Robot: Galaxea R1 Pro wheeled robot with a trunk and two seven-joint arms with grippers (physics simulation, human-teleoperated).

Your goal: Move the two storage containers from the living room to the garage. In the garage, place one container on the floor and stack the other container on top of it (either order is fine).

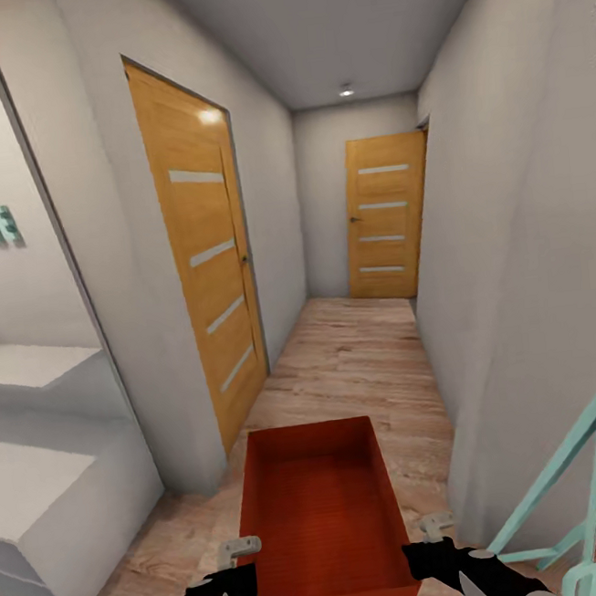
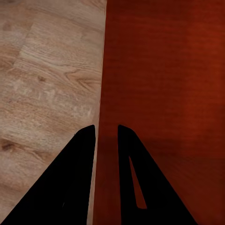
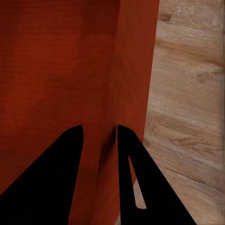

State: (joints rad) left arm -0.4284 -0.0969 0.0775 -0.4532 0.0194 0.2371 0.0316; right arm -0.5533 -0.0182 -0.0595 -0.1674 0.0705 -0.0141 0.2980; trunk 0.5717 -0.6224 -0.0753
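Wood-plank hallway floor (image 1: 360,365) runs ahead between pale walls. Both grippers, left (image 2: 106,136) and right (image 3: 100,136), pinch narrowly over opposite side walls of one orange-red storage container (image 1: 315,507), low in the frame's centre. Two wooden doors (image 1: 206,253) stand beyond.

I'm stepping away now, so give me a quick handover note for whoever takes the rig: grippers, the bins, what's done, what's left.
Left gripper: shut on the bin's left wall, one finger inside, one outside.
Right gripper: shut on the bin's right wall the same way.
The bin is held between both arms, above the wood floor of a hallway with two wooden doors.
Done: one bin picked up and in transit.
Left: reach the garage, set this bin on the floor there, fetch the second bin and stack it on top.
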